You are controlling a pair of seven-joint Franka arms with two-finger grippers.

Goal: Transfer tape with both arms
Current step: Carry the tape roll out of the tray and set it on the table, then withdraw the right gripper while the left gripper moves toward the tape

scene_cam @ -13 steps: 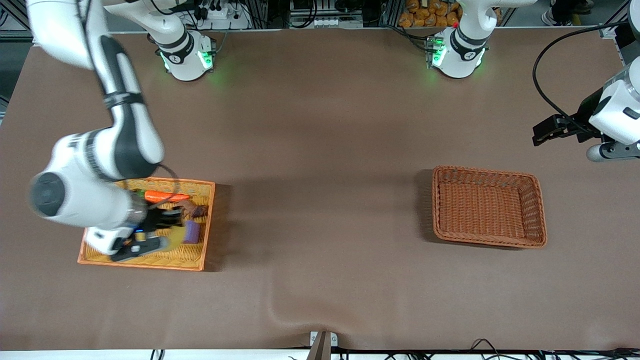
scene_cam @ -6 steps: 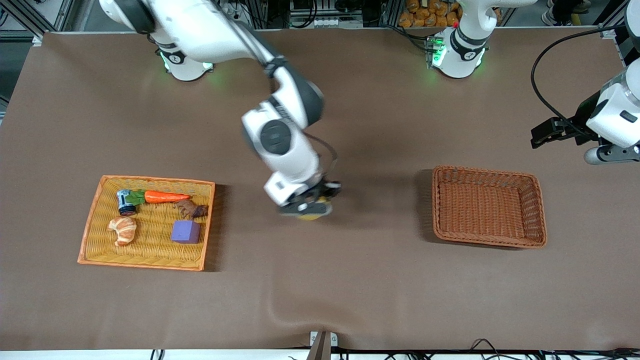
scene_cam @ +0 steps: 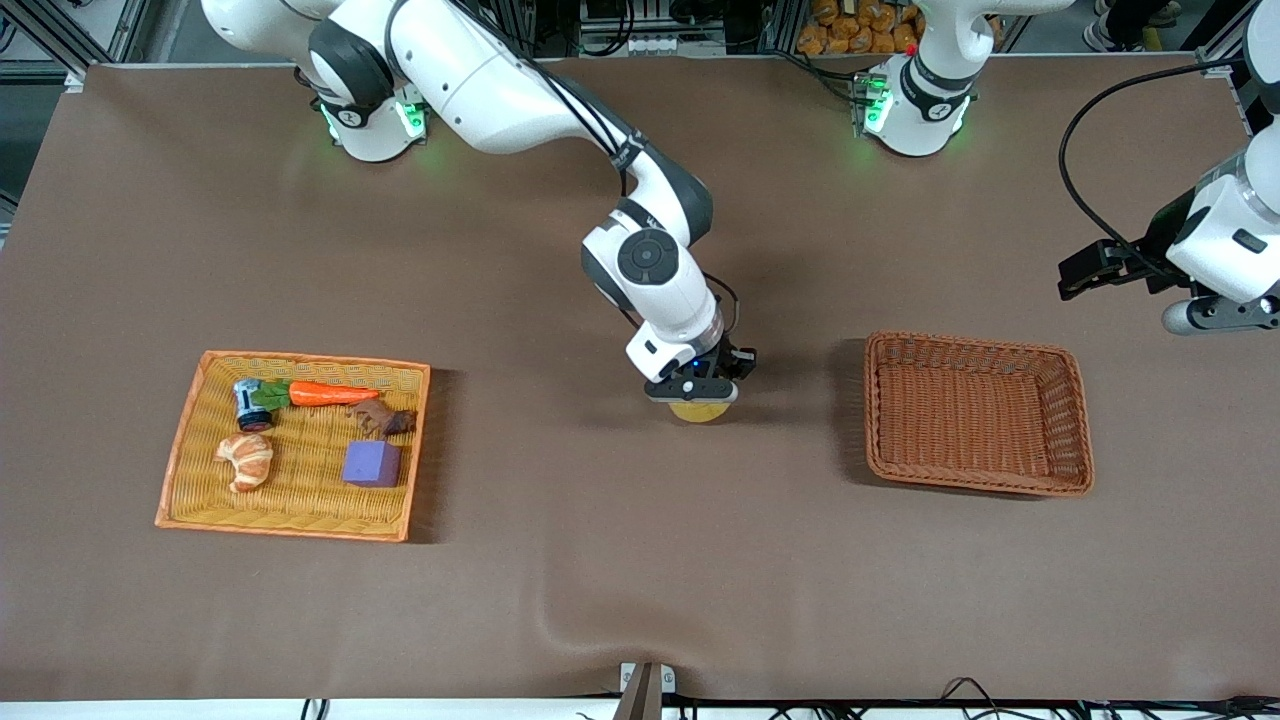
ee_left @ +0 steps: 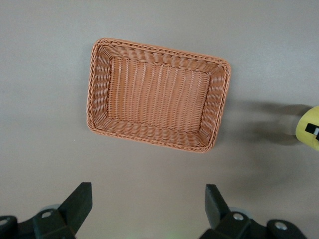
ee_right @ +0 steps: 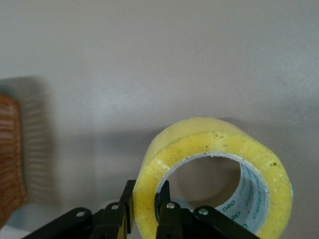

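Observation:
The tape (scene_cam: 700, 410) is a yellowish ring with a grey-white core. My right gripper (scene_cam: 697, 392) is shut on its wall and holds it over the bare middle of the table, between the two baskets. In the right wrist view the fingers (ee_right: 128, 201) pinch the tape's (ee_right: 219, 149) wall, one outside the ring and one inside. My left gripper (scene_cam: 1080, 272) is open and empty, up in the air at the left arm's end of the table. In the left wrist view it (ee_left: 144, 211) looks down on the brown basket (ee_left: 99, 89), with the tape (ee_left: 309, 128) at the view's edge.
An empty brown wicker basket (scene_cam: 1070, 420) lies toward the left arm's end. A yellow-orange tray (scene_cam: 180, 470) toward the right arm's end holds a carrot (scene_cam: 330, 394), a croissant (scene_cam: 246, 459), a purple cube (scene_cam: 371, 464), a small can (scene_cam: 247, 402) and a brown piece (scene_cam: 384, 418).
My right arm lifted the tape out of the yellow-orange tray and carried it to the middle of the table toward the brown basket. The left gripper drifted slightly.

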